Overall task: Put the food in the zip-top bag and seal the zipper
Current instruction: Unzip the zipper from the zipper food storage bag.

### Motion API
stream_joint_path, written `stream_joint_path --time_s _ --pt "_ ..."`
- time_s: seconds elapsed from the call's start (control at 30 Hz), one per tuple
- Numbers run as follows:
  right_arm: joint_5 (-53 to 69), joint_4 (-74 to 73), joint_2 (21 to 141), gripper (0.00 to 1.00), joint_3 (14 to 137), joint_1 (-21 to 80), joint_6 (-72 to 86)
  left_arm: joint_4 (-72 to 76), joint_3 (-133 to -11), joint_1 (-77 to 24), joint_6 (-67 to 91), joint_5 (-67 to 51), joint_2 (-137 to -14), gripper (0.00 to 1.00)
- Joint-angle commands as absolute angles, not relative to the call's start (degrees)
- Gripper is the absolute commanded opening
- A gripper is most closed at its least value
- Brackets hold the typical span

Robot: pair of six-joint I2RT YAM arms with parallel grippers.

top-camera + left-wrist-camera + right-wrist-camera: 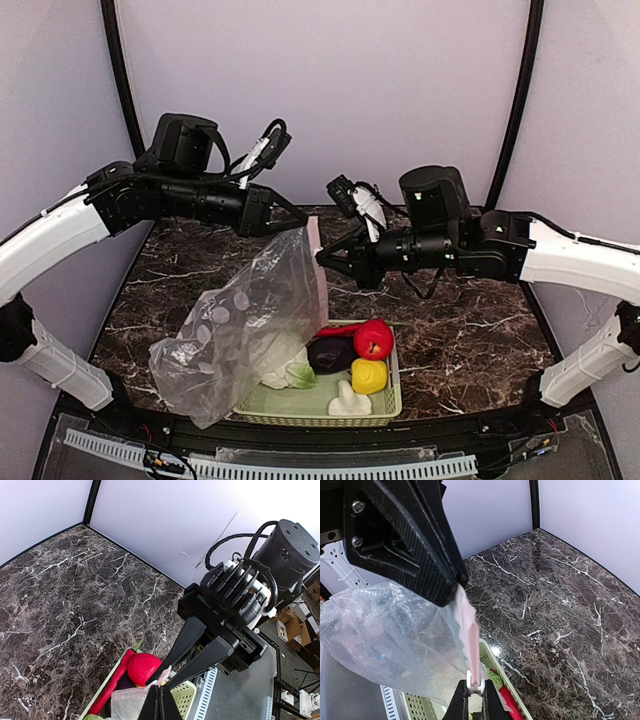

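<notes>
Zip-top bag (255, 310) hung between left claw (298, 222) and right claw (322, 258), both clamped on zipper (468, 622)

The whole marble table (470, 340) is taken from above and behind by the fixed camera. The zipper (469, 630) and basket (392, 400) are shared, close-up, by two wrist views faced toward each other.

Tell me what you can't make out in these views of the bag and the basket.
Top view: the zip-top bag covers the left side of the basket, hiding most of the cauliflower.
Left wrist view: the bottom edge cuts off the bag, and the right end effector blocks part of the basket.
Right wrist view: the left end effector hides the upper end of the zipper.
</notes>
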State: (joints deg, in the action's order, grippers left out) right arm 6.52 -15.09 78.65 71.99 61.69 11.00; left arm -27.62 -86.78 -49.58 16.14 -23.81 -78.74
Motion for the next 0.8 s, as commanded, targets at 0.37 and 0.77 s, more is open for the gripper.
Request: stream_joint_path --time_s 0.37,0.77 --pt "7.29 -18.63 79.74 0.00 68.85 60.62 12.72 -28.04 -92.23 -45.99 14.69 -27.37 -77.19 0.01" --pt "10.63 -19.00 80.50 0.00 67.89 60.39 13.62 -29.29 -92.48 -43.57 13.90 -29.07 -76.11 0.01"
